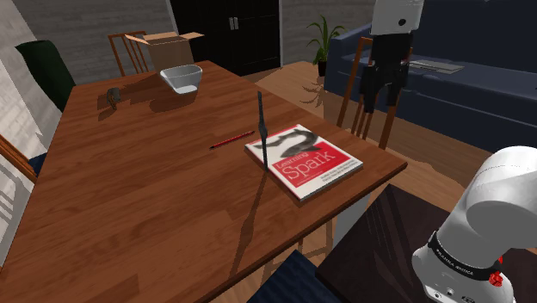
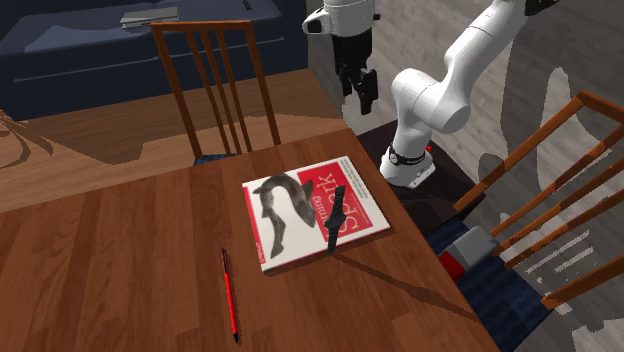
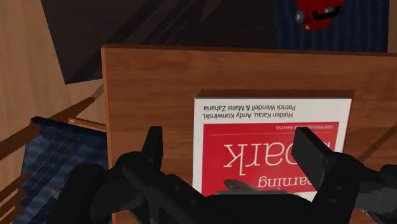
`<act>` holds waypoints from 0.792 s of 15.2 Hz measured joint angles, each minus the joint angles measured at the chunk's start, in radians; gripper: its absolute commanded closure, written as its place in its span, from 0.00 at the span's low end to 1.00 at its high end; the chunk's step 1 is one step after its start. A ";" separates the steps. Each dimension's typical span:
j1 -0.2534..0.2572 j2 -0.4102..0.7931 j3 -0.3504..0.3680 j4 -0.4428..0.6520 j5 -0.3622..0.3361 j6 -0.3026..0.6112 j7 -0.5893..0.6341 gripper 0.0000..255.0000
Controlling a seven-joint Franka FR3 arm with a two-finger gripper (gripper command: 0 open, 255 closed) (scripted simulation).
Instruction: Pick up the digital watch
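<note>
The hand [image 1: 383, 100] is seen in the upper right of the shoulder view, high over the edge of the worktop [image 1: 129, 198]. Its fingers are spread wide apart and nothing is gripped between them. The digital watch [image 1: 261, 127] is not touched. It is found near the middle of that frame, a thin dark thing standing on end on a red and white book [image 1: 310, 163], well below the hand.

The task is therefore judged to be at its start: the descent, the closing of the fingers and the lift are all left to be done.

A red pencil [image 1: 231, 139] lies just beside the book, toward the frame's left. A white bowl [image 1: 182, 78] and a cardboard box [image 1: 163, 47] are close together in the upper left.

A wooden chair [image 2: 215, 90] stands at the worktop's edge, at the upper middle of the second exterior view, near the hand. Nothing is seen between the hand and the watch, though a watch standing so slender may be tipped easily.
</note>
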 measured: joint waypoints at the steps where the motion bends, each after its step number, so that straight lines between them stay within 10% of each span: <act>1: 0.000 0.000 0.000 0.000 0.000 0.000 0.000 0.00; 12: 0.187 0.061 -0.088 -0.142 0.189 0.524 -0.379 0.00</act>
